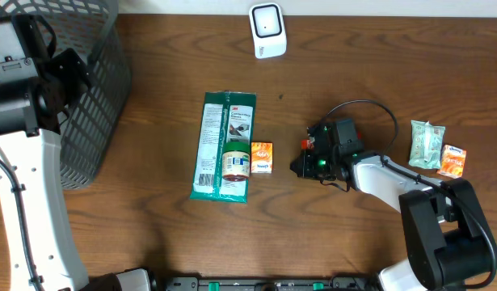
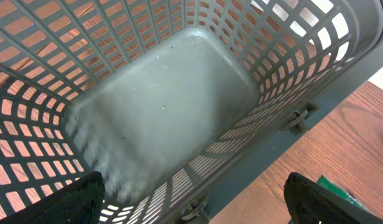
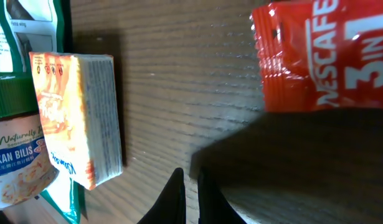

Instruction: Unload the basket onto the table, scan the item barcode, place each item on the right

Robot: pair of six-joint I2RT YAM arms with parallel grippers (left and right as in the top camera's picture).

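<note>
Right gripper (image 3: 190, 182) was pinched shut on nothing; Nescafe 3-in-1 sachet (image 3: 316, 56) lay just beside it, right of the tabletop's middle. Left gripper (image 2: 194, 208) hung wide open, empty, over the basket (image 2: 160, 112). Sachet not yet lifted toward the white scanner (image 1: 267, 31) at the far edge: scan looked undone.

Red Nescafe sachet (image 3: 316, 56), orange pack (image 3: 73, 118) beside jar (image 3: 17, 155), wooden table (image 3: 179, 81)

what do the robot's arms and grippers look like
Both have white tubular links and bulky black joint housings. The right arm ends in a black right gripper with small green lights on its body and a thin black cable looping off it. The left arm matches; its fingers are matte black.
</note>
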